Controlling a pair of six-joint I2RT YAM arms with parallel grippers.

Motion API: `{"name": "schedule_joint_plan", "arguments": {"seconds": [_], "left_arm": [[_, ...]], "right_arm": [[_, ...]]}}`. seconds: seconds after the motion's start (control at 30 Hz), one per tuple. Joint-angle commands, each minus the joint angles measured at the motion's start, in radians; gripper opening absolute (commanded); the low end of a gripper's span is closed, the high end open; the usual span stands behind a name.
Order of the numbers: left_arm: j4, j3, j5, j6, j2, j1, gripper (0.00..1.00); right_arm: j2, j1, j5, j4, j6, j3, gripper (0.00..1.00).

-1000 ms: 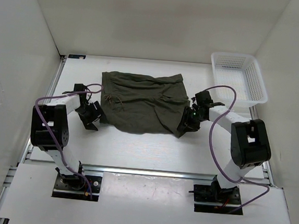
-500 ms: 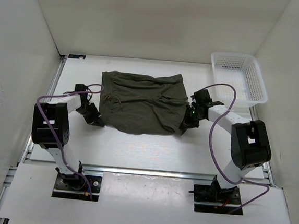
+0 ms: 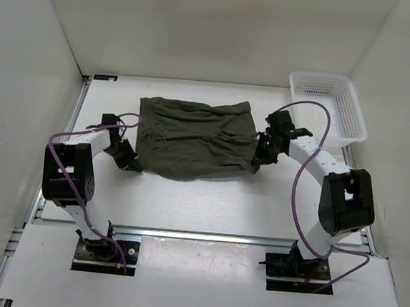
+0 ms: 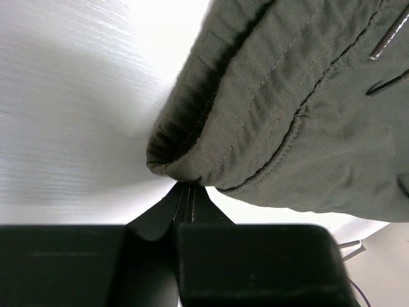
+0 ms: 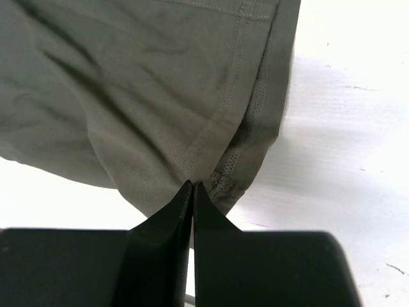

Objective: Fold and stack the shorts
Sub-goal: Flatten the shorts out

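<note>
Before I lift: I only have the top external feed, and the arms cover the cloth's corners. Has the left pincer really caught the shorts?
Observer: Yes. In the left wrist view the left pincer is shut, its tips pinching the folded hem at one corner of the shorts.
Operator: How deep is that bite?
Observer: Shallow. Only the very edge of the fold sits between the tips.
Operator: And the right side?
Observer: The right pincer is shut on the hem too, just where a stitched seam runs down to the edge.
</note>
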Motion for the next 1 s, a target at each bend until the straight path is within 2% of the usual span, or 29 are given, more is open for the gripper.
{"name": "schedule_joint_plan", "arguments": {"seconds": [0.0,0.03,0.2,0.23,0.33,0.4,0.43,0.53,0.67,0.8,0.97], "left_arm": [[0.019,0.007,-0.025,0.009,-0.049,0.002,0.10],[0.010,0.007,-0.025,0.009,-0.049,0.002,0.10],[0.010,0.007,-0.025,0.009,-0.049,0.002,0.10],[0.010,0.007,-0.025,0.009,-0.049,0.002,0.10],[0.010,0.007,-0.016,0.009,-0.049,0.002,0.10],[0.010,0.007,-0.016,0.009,-0.049,0.002,0.10],[0.010,0.007,-0.016,0.009,-0.049,0.002,0.10],[0.010,0.016,-0.016,0.009,-0.049,0.002,0.10],[0.010,0.016,-0.016,0.009,-0.040,0.002,0.10],[0.010,0.016,-0.016,0.018,-0.040,0.002,0.10],[0.010,0.016,-0.025,0.028,-0.040,0.002,0.10]], "right_arm": [[-0.003,-0.008,0.003,-0.033,-0.034,0.069,0.02],[0.014,-0.008,-0.022,-0.033,-0.034,0.085,0.05],[0.052,-0.008,-0.079,-0.014,-0.034,0.085,0.06],[0.052,-0.008,-0.079,-0.014,-0.034,0.085,0.00],[0.052,-0.008,-0.091,-0.003,-0.024,0.073,0.00],[0.052,-0.008,-0.122,-0.003,-0.024,0.073,0.16],[0.052,-0.008,-0.131,0.006,-0.024,0.062,0.16],[0.043,-0.008,-0.142,0.006,-0.024,0.042,0.00],[0.043,-0.008,-0.142,0.016,-0.024,0.024,0.00],[0.012,0.002,-0.061,0.026,0.000,0.002,0.00],[0.003,-0.054,0.045,0.026,0.009,0.027,0.00]]}}
